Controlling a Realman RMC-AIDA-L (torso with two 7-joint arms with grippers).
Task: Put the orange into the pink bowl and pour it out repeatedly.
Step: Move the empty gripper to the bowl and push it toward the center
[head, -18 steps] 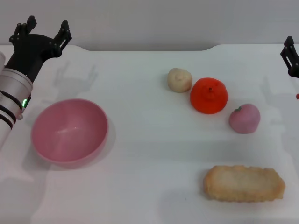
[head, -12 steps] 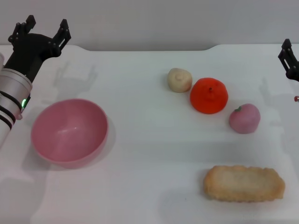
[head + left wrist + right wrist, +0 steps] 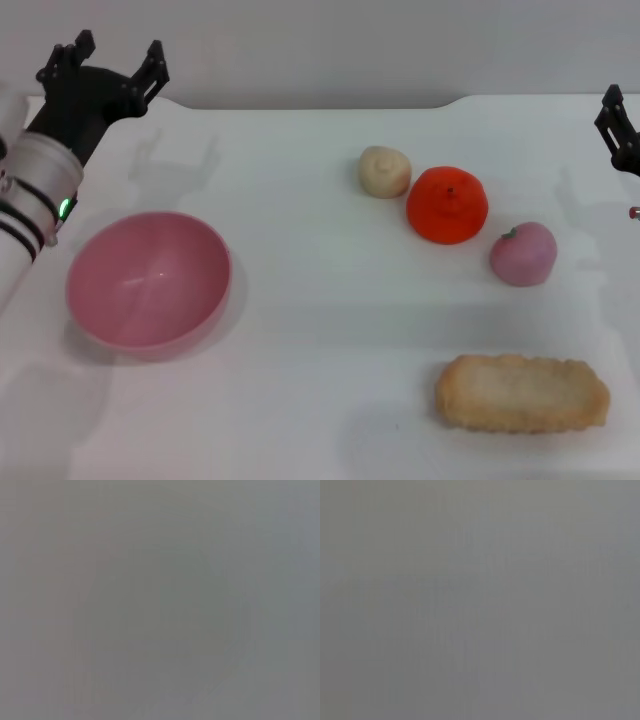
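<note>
A: Where's the bright red-orange round toy orange [image 3: 447, 204] w/ the dimpled top?

B: On the white bench [image 3: 330, 330], right of centre, not in the bowl. Small beige bun [image 3: 384, 171] sits just beside it toward the far-left side, looks like touching or nearly. Smaller pink fruit w/ green stem [image 3: 523, 253] is just beside it on the near-right. Long tan breaded patty [image 3: 522, 393] lies nearer the front edge, apart from the rest.

A: And the glossy pink plastic bowl [image 3: 149, 281]?

B: Upright on the bench's left side, nothing inside it, well apart from the orange.

A: Left gripper [image 3: 103, 68]?

B: Up at the far-left corner, beyond the bowl, not touching it. Black fingers [image 3: 150, 68] spread wide, holding nothing. Silver forearm runs down the left edge w/ a green light on it.

A: Right gripper [image 3: 618, 130]?

B: Only a bit shows at the right edge, level w/ the bun approx., well clear of the fruit. Its fingers are spread.

A: Wrist cams?

B: Both give a flat grey blur, nothing to make out.
</note>
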